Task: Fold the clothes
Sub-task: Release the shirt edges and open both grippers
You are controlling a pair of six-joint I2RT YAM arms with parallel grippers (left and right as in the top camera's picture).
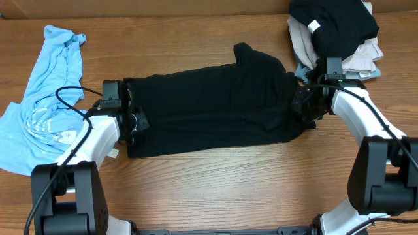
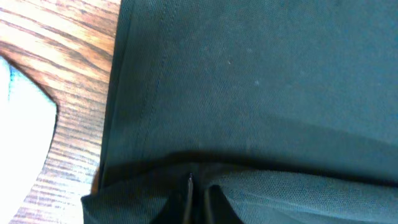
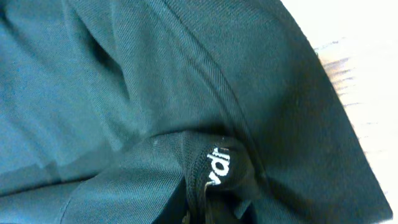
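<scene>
The black shirt [image 1: 215, 104] lies folded lengthwise across the middle of the table, one sleeve sticking up at the back. My left gripper [image 1: 135, 122] is shut on the shirt's left edge; in the left wrist view the cloth [image 2: 249, 93] bunches over the closed fingers [image 2: 194, 202]. My right gripper [image 1: 305, 104] is shut on the shirt's right end; in the right wrist view the cloth [image 3: 124, 81] wraps the fingers [image 3: 208, 205] and a small white logo [image 3: 219, 167] shows on the pinched fold.
A light blue shirt [image 1: 46, 98] lies crumpled at the left. A pile of folded garments [image 1: 336, 32], black with a white tag on top of beige and grey-blue ones, sits at the back right, close behind my right arm. Wooden table [image 1: 215, 189].
</scene>
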